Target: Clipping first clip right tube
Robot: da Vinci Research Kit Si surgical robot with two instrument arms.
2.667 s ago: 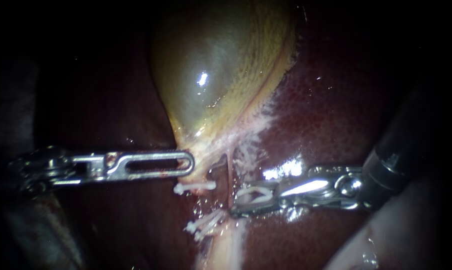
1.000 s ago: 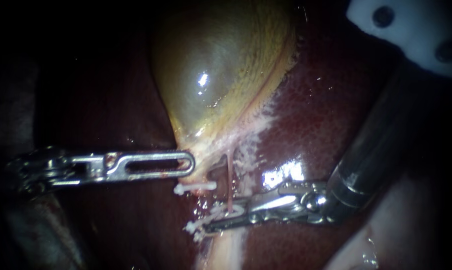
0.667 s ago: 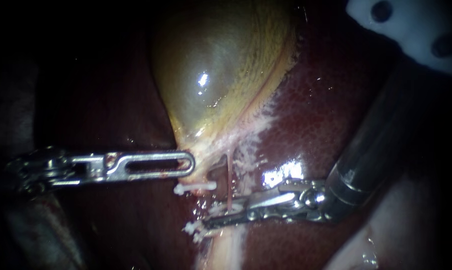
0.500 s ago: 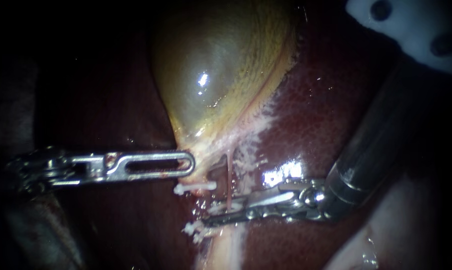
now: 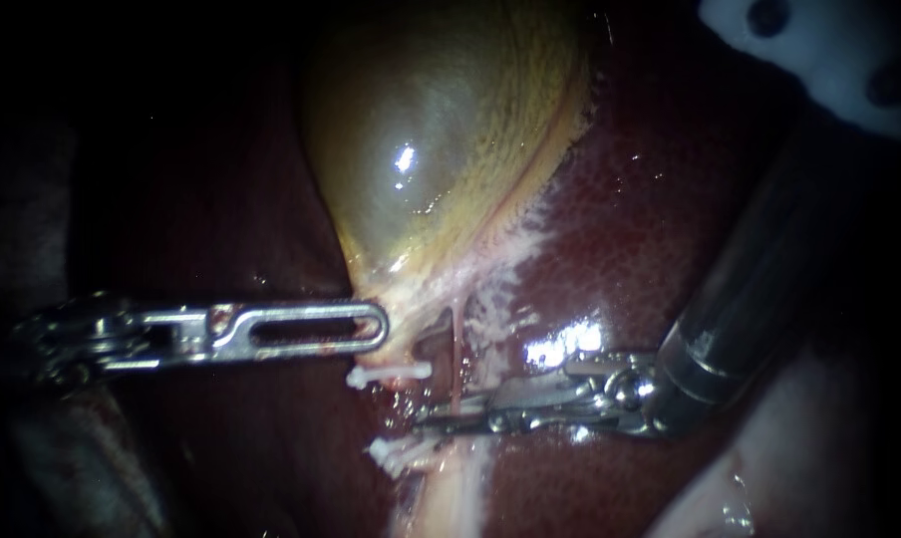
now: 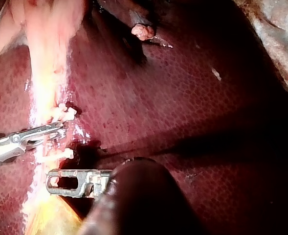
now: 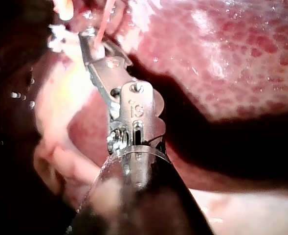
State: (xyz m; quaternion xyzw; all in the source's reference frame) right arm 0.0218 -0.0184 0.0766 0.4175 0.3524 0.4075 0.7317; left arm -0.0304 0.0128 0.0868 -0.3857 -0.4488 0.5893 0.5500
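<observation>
Part of the step is looking done: my slim steel right instrument [image 5: 429,420] is holding its jaws still open around the thin pink right tube [image 5: 455,359], just below the gallbladder's neck. I cannot tell whether a clip is locking. Any closing left, releasing and backing out are remaining. My slotted steel left instrument [image 5: 379,329] is pinching the yellow-green gallbladder [image 5: 441,149] at its neck. Wet, dark red liver [image 5: 650,229] is glistening underneath, and white plastic clips [image 5: 389,374] on the neighbouring tube are crowding the working space.

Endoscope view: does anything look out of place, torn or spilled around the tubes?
Nothing looks torn or spilled. The right instrument's tool is still open around the thin right tube, and the white clip beside it lies crosswise, not askew. The one oddity is a white part with dark holes in the upper right corner.
</observation>
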